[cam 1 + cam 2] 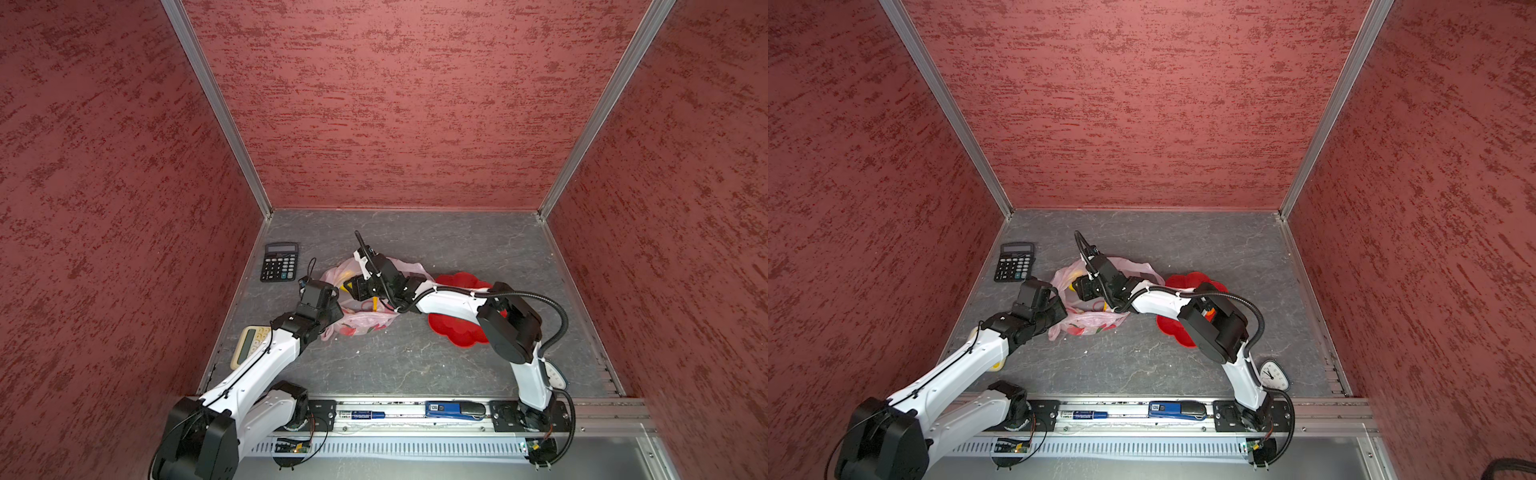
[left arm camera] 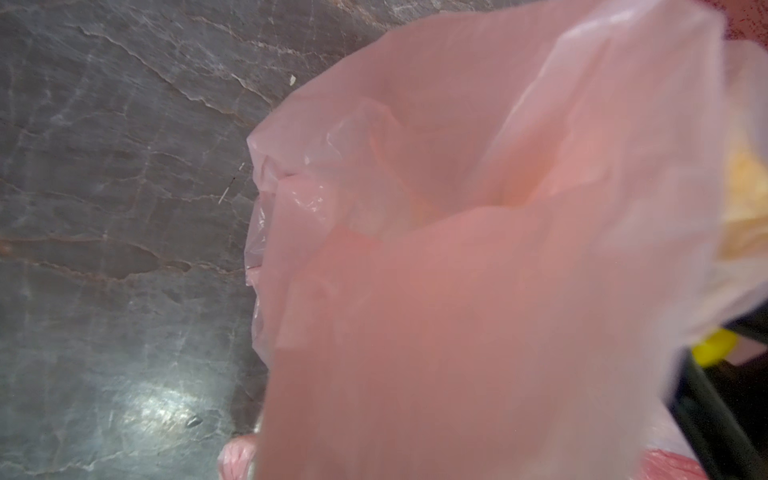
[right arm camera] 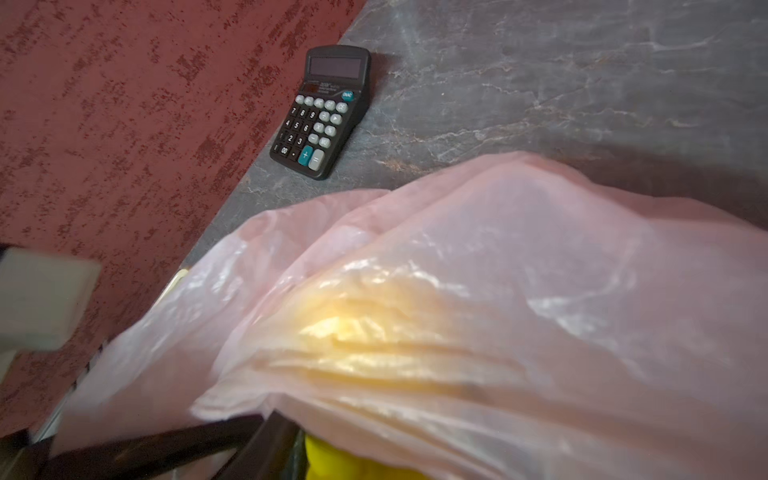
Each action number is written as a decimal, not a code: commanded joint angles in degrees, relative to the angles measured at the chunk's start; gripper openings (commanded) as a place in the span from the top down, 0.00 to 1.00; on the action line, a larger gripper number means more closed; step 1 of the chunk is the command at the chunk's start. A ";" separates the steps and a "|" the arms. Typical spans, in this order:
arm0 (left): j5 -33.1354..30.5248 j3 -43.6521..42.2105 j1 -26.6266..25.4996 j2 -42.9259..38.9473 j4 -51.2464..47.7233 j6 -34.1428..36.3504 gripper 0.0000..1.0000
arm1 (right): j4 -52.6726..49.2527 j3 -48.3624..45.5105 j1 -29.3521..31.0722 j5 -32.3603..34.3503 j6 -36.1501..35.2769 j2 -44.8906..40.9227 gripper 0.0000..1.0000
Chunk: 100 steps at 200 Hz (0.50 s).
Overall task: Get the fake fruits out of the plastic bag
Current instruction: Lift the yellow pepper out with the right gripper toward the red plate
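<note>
- Both top views: plastic bag [image 1: 365, 322] lies crumpled mid table [image 1: 415, 365], with the red dish [image 1: 453, 332] just right of it, an orange fruit on the dish showing past the right arm in the top right view; black calculator [image 1: 279, 262] far left, well apart
- Both top views: left gripper [image 1: 332, 297] at the bag's left edge; right gripper [image 1: 351, 289] reaches across into the bag's middle; a red fruit [image 1: 347, 331] shows through the film at the near end, so most fruit looks to be inside
- Left wrist: pink film of the plastic bag [image 2: 457, 249] fills the view right up against the camera; jaws themselves hidden, they are pressed together, seemingly pinching the film; a yellow fruit [image 2: 715, 347] tip pokes out beside the other arm's black finger
- Right wrist: yellow fruit [image 3: 332, 461] sits at the dark fingers, half under the film; jaws about half closed, seemingly gripping it; a pale yellow lump [image 3: 365, 332] lies further in under the film
- Step in hand, my read: pull the yellow fruit out of the bag
- Do it well: hold the left pinch firm and raised so the mouth gapes, draw the right gripper back along the opening, not up through the film, then right toward the dish
- Risk: thin film snags on the fingers and the whole bag drags along
</note>
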 commanded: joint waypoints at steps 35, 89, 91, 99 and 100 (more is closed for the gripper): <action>2.24 3.87 0.84 4.18 5.68 -0.38 1.00 | -3.79 -4.40 -0.20 -1.74 -1.20 -7.76 0.76; 4.66 6.24 1.07 7.95 8.60 -0.03 1.00 | -9.99 -10.65 -0.28 0.83 -1.38 -16.86 0.77; 4.73 6.36 1.13 8.05 8.59 0.08 1.00 | -10.27 -10.85 -0.30 1.00 -1.38 -17.15 0.77; 4.87 6.52 1.12 8.30 8.63 0.35 1.00 | -11.54 -11.92 -0.43 1.70 -1.31 -18.81 0.77; 4.87 6.59 1.09 8.32 8.64 0.38 1.00 | -11.69 -12.05 -0.41 1.74 -1.30 -19.01 0.77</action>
